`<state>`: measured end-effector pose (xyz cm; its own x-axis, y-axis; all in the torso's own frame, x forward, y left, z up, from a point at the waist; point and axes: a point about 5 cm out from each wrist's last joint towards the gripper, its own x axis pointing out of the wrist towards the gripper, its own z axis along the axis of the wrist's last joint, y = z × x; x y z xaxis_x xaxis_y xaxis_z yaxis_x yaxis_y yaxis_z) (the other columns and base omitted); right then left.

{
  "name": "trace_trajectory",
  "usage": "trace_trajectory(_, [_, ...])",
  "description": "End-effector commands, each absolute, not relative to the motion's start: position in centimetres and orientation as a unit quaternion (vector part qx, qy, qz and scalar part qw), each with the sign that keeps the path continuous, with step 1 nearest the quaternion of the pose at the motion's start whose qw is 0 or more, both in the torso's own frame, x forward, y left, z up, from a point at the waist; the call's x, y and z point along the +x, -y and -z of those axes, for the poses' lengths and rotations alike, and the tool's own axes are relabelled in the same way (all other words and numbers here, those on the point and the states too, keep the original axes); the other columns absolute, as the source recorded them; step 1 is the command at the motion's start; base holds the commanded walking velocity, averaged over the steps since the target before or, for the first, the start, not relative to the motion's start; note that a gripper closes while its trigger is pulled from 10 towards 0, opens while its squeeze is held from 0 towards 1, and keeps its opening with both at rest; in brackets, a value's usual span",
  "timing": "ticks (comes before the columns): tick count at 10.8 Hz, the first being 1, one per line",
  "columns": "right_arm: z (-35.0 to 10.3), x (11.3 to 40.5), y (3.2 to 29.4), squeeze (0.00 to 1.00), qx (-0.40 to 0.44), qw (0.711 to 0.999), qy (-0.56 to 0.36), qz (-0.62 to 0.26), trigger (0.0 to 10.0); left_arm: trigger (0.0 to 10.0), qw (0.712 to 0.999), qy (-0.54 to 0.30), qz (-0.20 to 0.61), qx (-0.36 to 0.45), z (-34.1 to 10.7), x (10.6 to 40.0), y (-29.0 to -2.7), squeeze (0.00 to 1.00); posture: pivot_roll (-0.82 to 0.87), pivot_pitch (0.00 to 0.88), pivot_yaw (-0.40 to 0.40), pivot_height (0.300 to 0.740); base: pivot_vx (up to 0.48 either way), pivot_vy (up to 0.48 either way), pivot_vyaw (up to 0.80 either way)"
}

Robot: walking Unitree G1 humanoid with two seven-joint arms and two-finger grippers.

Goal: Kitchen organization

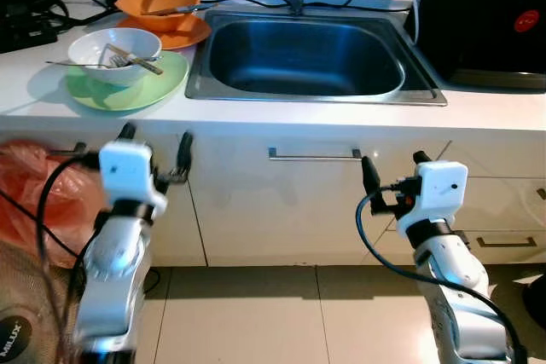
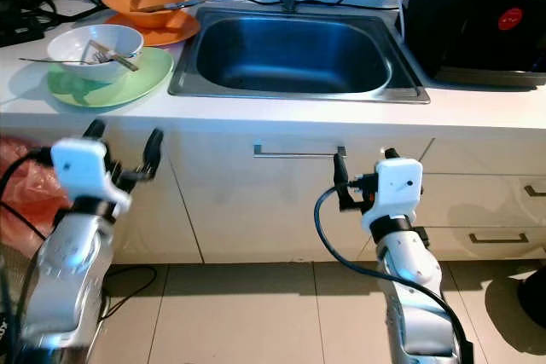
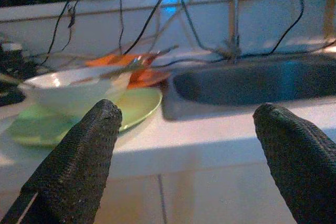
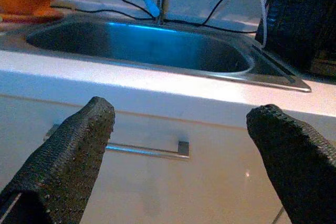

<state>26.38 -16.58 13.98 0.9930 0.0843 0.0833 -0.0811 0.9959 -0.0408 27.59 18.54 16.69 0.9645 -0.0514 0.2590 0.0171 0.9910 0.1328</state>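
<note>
A white bowl [image 1: 113,54] holding a fork and chopsticks rests on a green plate [image 1: 128,83] on the white counter, left of the steel sink [image 1: 307,57]. Behind it an orange bowl [image 1: 158,2] sits on an orange plate [image 1: 175,33]. My left gripper [image 1: 155,144] is open, raised in front of the cabinet just below the counter edge under the green plate. My right gripper [image 1: 392,170] is open too, lower, in front of the cabinet below the sink's right end. The bowl [image 3: 73,90] and green plate [image 3: 134,106] appear past the left fingers [image 3: 79,166].
A metal drawer handle [image 1: 314,156] runs under the sink. A black appliance [image 1: 486,14] stands on the counter at the right. Cables trail along the back wall. An orange bag [image 1: 38,193] sits by the cabinet at the left. Tiled floor lies below.
</note>
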Motion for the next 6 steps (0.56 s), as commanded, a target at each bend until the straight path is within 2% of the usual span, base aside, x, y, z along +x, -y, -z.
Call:
trace_trajectory(1, [-14.34, 26.59, 16.89, 0.0, -0.008, 0.999, 0.039, -0.029, 10.0, 10.0, 0.989, 0.137, 0.026, 0.057, -17.22, 27.68, -18.05, 0.0, 0.02, 0.003, -0.043, 0.74, 0.0, 0.0, 0.0])
trace_trajectory(2, [-14.51, 26.77, 16.91, 0.0, -0.007, 0.999, 0.038, -0.027, 10.0, 10.0, 0.988, 0.139, 0.028, 0.054, -17.45, 27.72, -17.96, 0.0, 0.02, 0.003, -0.045, 0.74, 0.0, 0.0, 0.0])
trace_trajectory(3, [-14.59, 27.0, 16.72, 0.0, -0.022, 0.999, 0.036, -0.034, 10.0, 10.0, 0.989, 0.137, 0.03, 0.052, -17.41, 27.77, -17.9, 0.0, 0.02, 0.005, -0.046, 0.74, 0.274, 0.0, 0.0])
trace_trajectory(4, [-14.56, 27.17, 16.45, 0.0, 0.003, 0.999, 0.035, -0.037, 10.0, 10.0, 0.99, 0.13, 0.031, 0.051, -17.12, 27.81, -17.77, 0.0, 0.02, 0.008, -0.048, 0.74, 0.352, 0.0, 0.0])
trace_trajectory(6, [-14.34, 27.22, 16.78, 0.0, 0.0, 1.0, 0.029, -0.009, 10.0, 10.0, 0.99, 0.121, 0.036, 0.057, -16.83, 27.83, -17.58, 0.0, 0.02, 0.008, -0.047, 0.74, 0.422, 0.0, 0.0])
